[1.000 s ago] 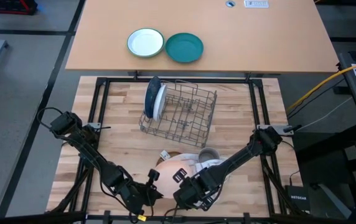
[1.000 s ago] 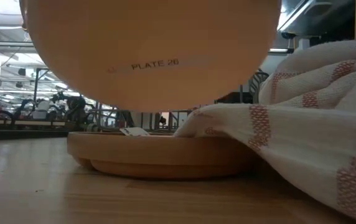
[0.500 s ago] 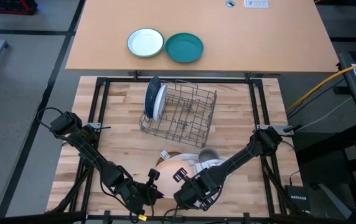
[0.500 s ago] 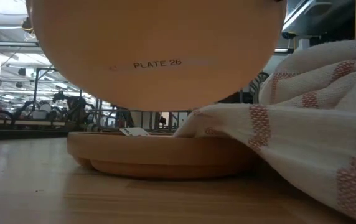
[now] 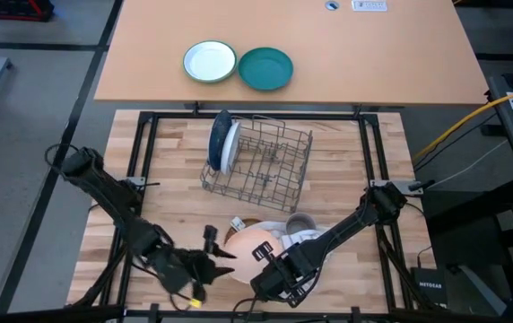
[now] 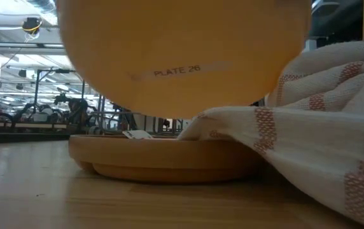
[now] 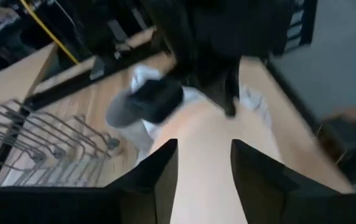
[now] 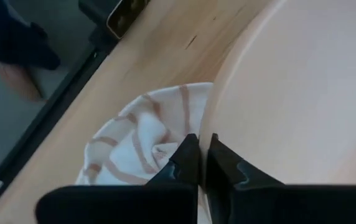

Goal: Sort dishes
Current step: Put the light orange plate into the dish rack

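Note:
The pale tan plate (image 5: 255, 244), labelled PLATE 26 (image 6: 177, 71), is held off the table near its front edge, over a brown wooden dish (image 6: 163, 159). My right gripper (image 5: 263, 257) is shut on its rim. My left gripper (image 5: 215, 244) is open at the plate's left edge, and the plate shows between its fingers in the left wrist view (image 7: 204, 168). The blue plate (image 5: 219, 139) and the white plate (image 5: 230, 146) stand on edge in the wire rack (image 5: 265, 161). My right gripper pinches the tan plate's rim (image 8: 210, 134) between its two fingers, on the plate's near side, coming from the near right. The plate is lifted clear and tilted above the wooden dish and the towel. My left gripper: I cannot tell whether its open fingers touch the plate's left edge.
A white towel with red stripes (image 6: 309, 133) lies over the wooden dish's right side, with a grey mug (image 5: 302, 223) beside it. A white green-rimmed bowl (image 5: 210, 62) and a teal plate (image 5: 265, 69) sit on the far table. Black frame rails border the wooden table.
My left gripper has risen and begun to open, staying at the plate's left edge. The tan plate, still in my right gripper, has shifted slightly to the right in the low view.

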You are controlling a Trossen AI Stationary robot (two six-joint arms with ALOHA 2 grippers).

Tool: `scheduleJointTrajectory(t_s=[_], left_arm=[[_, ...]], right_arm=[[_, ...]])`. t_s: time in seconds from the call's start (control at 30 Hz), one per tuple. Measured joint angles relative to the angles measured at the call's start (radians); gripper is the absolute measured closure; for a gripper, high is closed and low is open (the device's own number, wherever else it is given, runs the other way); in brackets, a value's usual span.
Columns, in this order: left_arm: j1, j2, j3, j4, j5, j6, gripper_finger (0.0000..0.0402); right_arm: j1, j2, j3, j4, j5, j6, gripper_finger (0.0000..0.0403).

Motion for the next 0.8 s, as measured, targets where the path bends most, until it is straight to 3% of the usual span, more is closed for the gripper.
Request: scheduleJointTrajectory(t_s=[0.07, 0.4, 0.7, 0.8], left_arm=[[-0.013, -0.058, 0.0, -0.027, 0.0, -0.04, 0.0257], [-0.164, -0.343, -0.001, -0.388, 0.002, -0.544, 0.0269], [-0.346, -0.389, -0.003, -0.519, -0.114, -0.762, 0.0286], [-0.393, -0.389, -0.013, -0.52, -0.124, -0.818, 0.0292]], right_arm=[[-0.001, 0.0, 0.0, 0.002, 0.018, 0.04, 0.039], [-0.022, 0.0, 0.089, 0.11, 0.135, 0.192, 0.0394], [-0.041, -0.004, 0.326, 0.159, 0.353, 0.19, 0.0395], [-0.053, -0.06, 0.299, 0.244, 0.446, 0.195, 0.0395]])
